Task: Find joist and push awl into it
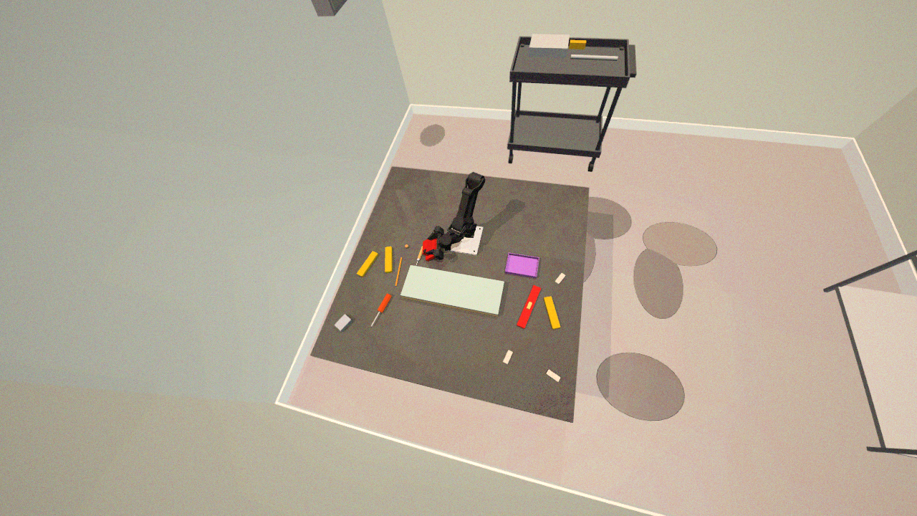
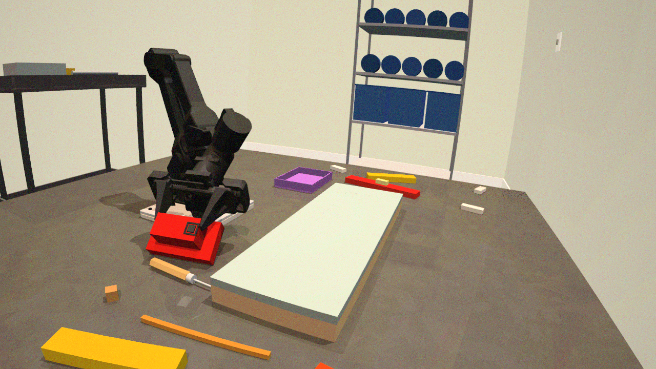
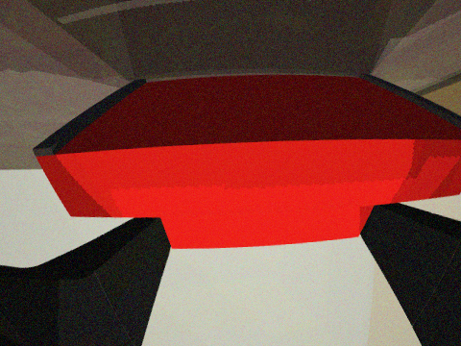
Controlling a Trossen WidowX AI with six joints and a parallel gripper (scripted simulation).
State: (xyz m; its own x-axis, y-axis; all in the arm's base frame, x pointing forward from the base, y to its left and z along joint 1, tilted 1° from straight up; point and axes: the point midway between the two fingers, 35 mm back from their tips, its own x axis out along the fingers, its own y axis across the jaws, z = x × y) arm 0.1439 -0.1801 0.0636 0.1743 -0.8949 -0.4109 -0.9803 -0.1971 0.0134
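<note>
The red stud finder [image 1: 428, 245] [image 2: 176, 238] [image 3: 264, 168] is tilted and clear of the floor, its small dark square display facing the exterior camera. My gripper [image 1: 433, 245] [image 2: 180, 222] [image 3: 265, 208] is shut on its narrower upper body, one finger on each side. The awl [image 1: 420, 254] [image 2: 169, 268] lies on the floor just beyond the stud finder, its wooden handle near it and its metal shaft pointing at a corner of the panel. The pale green floor panel [image 1: 450, 292] [image 2: 311, 243] shows no visible hole. The purple tray [image 1: 522, 264] [image 2: 303, 179] is empty.
An orange rod [image 1: 398, 271] [image 2: 206, 338], a small orange cube [image 1: 406, 246] [image 2: 111, 293] and yellow blocks [image 1: 367, 264] [image 1: 388, 259] lie past the awl. A red-handled screwdriver [image 1: 385, 302] lies beyond the panel's end. A red level [image 1: 524, 315] [image 2: 406, 190] lies near the tray.
</note>
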